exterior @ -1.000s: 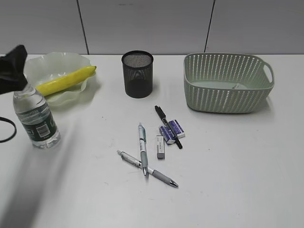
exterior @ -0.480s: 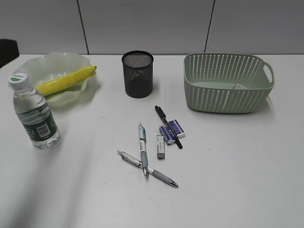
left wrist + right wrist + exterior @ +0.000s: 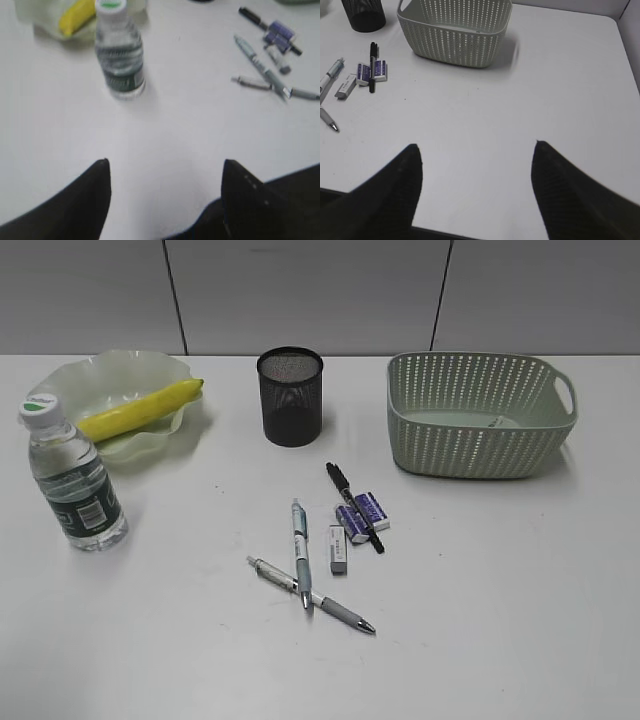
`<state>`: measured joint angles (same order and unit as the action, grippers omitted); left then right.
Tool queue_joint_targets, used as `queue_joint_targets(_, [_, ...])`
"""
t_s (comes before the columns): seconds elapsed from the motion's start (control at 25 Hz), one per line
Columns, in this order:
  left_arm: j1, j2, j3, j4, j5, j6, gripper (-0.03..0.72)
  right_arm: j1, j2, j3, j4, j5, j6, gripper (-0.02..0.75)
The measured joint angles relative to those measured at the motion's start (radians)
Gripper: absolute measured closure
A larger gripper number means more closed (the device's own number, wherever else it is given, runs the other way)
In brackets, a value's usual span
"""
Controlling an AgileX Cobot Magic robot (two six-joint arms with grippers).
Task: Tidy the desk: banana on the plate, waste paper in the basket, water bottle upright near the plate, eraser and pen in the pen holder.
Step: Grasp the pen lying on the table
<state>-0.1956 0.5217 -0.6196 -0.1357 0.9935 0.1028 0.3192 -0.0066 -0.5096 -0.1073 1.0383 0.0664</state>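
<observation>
The banana (image 3: 140, 410) lies on the pale-green plate (image 3: 75, 375) at the back left. The water bottle (image 3: 76, 480) stands upright in front of the plate; it also shows in the left wrist view (image 3: 119, 55). The black mesh pen holder (image 3: 290, 395) stands at the back middle, the perforated basket (image 3: 480, 415) at the back right. Three erasers (image 3: 352, 525) and three pens (image 3: 300, 550) lie on the desk (image 3: 500, 590) in the middle. The waste paper is partly in view inside the basket. My left gripper (image 3: 165, 172) and right gripper (image 3: 475, 155) are open, empty, and out of the exterior view.
A black marker (image 3: 353, 506) lies across the blue erasers. In the right wrist view the basket (image 3: 455, 35), the pen holder (image 3: 365, 12) and the erasers (image 3: 367, 72) lie ahead; the desk's near edge runs just under both fingers of the right gripper.
The left gripper was above the bottle a second ago. It has pulled back to the left and out of the exterior view. The bottle stands free with its cap showing.
</observation>
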Motion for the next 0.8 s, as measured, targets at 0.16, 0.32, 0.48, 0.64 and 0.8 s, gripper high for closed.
queue_joint_targets(0.16, [0.041,-0.107,0.000,0.095,0.190,-0.065,0.181,0.000,0.000,0.000,0.000,0.000,0.000,0.199])
queue_joint_targets(0.32, [0.046,-0.245,0.000,0.136,0.219,-0.093,0.181,0.000,0.000,0.000,0.000,0.000,0.000,0.199])
queue_joint_targets(0.48, [0.046,-0.402,0.029,0.159,0.221,-0.097,0.190,0.000,0.000,0.000,0.000,0.000,0.000,0.199])
queue_joint_targets(0.64, [0.046,-0.524,0.032,0.169,0.217,-0.103,0.225,0.000,0.000,0.000,0.000,-0.003,-0.005,0.199])
queue_joint_targets(0.8, [0.046,-0.527,0.045,0.170,0.165,-0.103,0.246,0.000,0.071,-0.011,0.028,-0.035,-0.085,0.199])
